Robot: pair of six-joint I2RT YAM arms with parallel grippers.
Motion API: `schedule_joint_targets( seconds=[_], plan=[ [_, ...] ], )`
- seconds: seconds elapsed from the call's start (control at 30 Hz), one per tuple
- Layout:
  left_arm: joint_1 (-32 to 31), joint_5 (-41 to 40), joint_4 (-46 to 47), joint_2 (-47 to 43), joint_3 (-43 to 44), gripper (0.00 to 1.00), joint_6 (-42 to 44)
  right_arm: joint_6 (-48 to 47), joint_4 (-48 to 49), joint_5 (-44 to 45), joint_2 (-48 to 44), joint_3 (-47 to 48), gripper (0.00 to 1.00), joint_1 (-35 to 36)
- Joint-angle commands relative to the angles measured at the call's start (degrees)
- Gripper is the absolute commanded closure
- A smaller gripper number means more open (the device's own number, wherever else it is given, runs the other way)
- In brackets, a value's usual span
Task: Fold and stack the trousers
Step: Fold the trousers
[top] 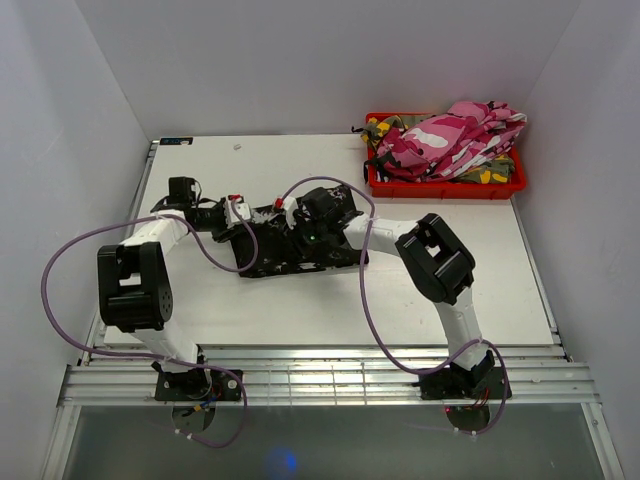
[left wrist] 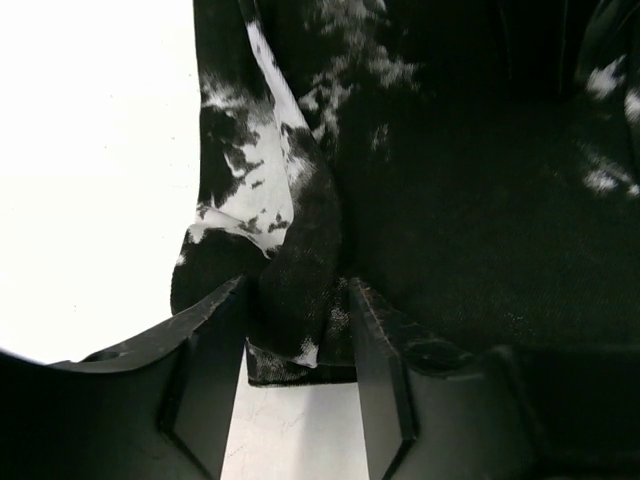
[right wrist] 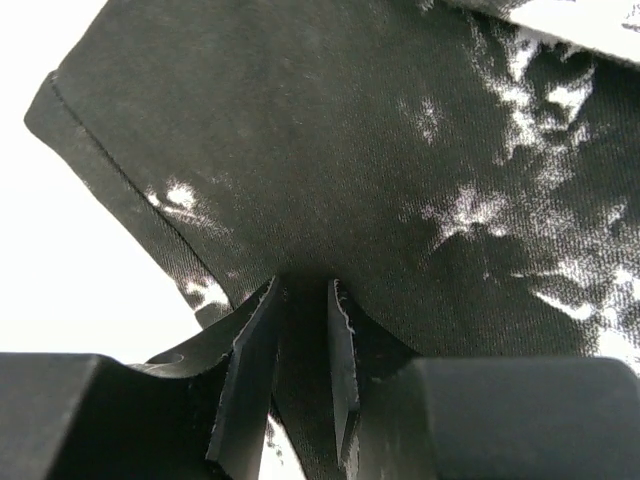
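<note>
The black cloth trousers with white splotches lie in a rumpled, partly folded heap near the middle of the white table. The cloth is mostly dark, with irregular white patches. In the right wrist view a stitched hem edge runs diagonally over the bare table surface.

Bare table shows on all sides of the heap, most of it toward the near edge and the right. Plain white walls close in the table on the left, right and far sides. A red plastic bin stands at the far right corner, well apart from the heap. It holds bunched pink-white camouflage trousers on top of green-yellow camouflage trousers.

Both arms reach in from the near edge, elbows raised and wrists angled down toward the heap.

- The left gripper is at the heap's left end. Its jaws are spread, with a bunched fold of the cloth standing between the fingers. Whether they press the fold cannot be told.
- The right gripper is over the near half of the heap, left of its middle. Its jaws are drawn close but still a little apart over the flat black cloth.
</note>
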Motion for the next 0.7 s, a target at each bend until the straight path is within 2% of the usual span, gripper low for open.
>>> schedule_joint_targets(
  seconds=[0.0, 0.13, 0.37, 0.57, 0.63, 0.67],
  plan=[
    [0.2, -3.0, 0.6, 0.8, -0.4, 0.43, 4.2, 0.0, -1.3, 1.5, 2.0, 1.5, 0.68, 0.5],
    [0.2, -4.7, 1.5, 2.0, 0.6, 0.46, 4.6, -1.0, -1.7, 1.9, 2.0, 0.6, 0.68, 0.5],
    [1.0, -6.3, 2.3, 6.2, 7.0, 0.78, 1.2, -3.8, -3.6, 3.9, 1.6, -0.9, 0.72, 1.2],
    [3.9, 2.0, -11.0, 10.6, 18.9, 1.00, 0.9, -7.1, -4.5, 6.0, 0.5, -2.6, 0.74, 1.4],
    [3.9, 3.4, -17.7, 11.8, 21.7, 1.00, 1.5, -8.3, -3.8, 6.0, -0.6, -3.3, 0.73, 1.5],
    [3.9, 5.1, -21.2, 12.8, 23.5, 1.00, 1.5, -8.5, -3.3, 6.1, -2.5, -3.7, 0.67, 1.4]
  ],
)
